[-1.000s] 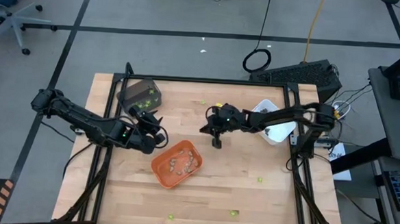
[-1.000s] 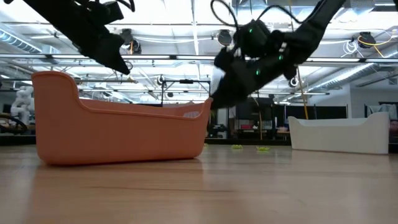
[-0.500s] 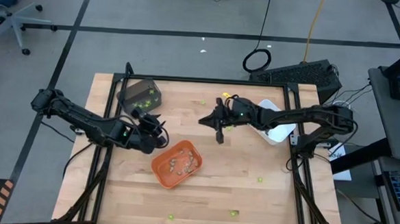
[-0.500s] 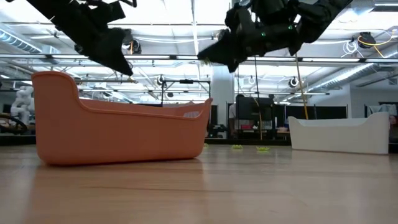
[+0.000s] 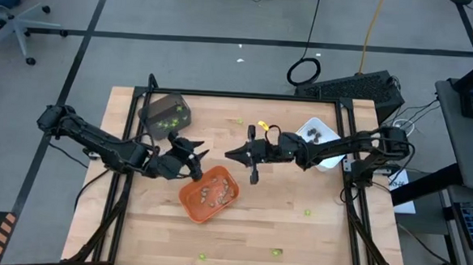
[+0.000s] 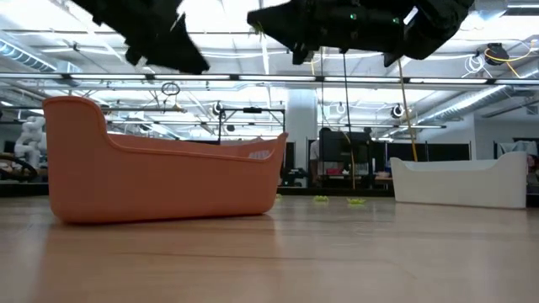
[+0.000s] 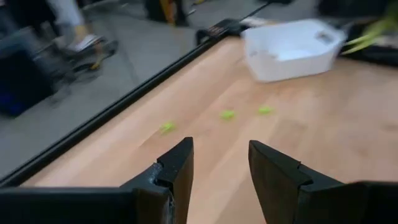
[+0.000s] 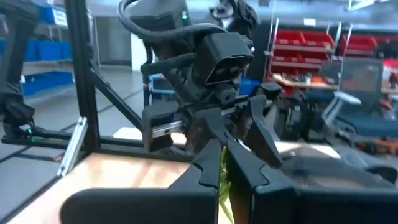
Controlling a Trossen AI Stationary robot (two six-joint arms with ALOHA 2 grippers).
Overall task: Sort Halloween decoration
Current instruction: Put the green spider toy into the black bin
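My right gripper (image 5: 229, 155) hangs above the table's middle and points toward the left edge. It is shut on a lime-green piece of Halloween decoration (image 8: 222, 177). My left gripper (image 5: 199, 156) stands open just left of it, above the orange tray's (image 5: 186, 196) far corner. Nothing is between its fingers (image 7: 221, 155). The orange tray holds tan-grey pieces (image 5: 213, 194). Lime-green pieces (image 5: 169, 126) lie in the dark grey tray (image 5: 158, 106). Dark pieces (image 5: 311, 136) lie in the white tray (image 5: 326, 158). My right gripper pinches the lime-green piece (image 8: 222, 167) between its two fingers; only a thin strip of it shows in the gap. The fingers lie about level, coming from the table's right side. The piece is lifted well clear of the table.
Loose lime-green pieces lie on the wood: one at the far side (image 5: 239, 121), one at the right (image 5: 307, 212), two near the front edge (image 5: 276, 251) (image 5: 201, 257). A black frame (image 5: 246, 96) borders the table. The two grippers are close together.
My right gripper has risen from beside the orange tray and tipped from slanting down to about level. It has stayed shut. My left gripper has tipped its fingers upward and rolled a little, staying open over the orange tray's far corner.
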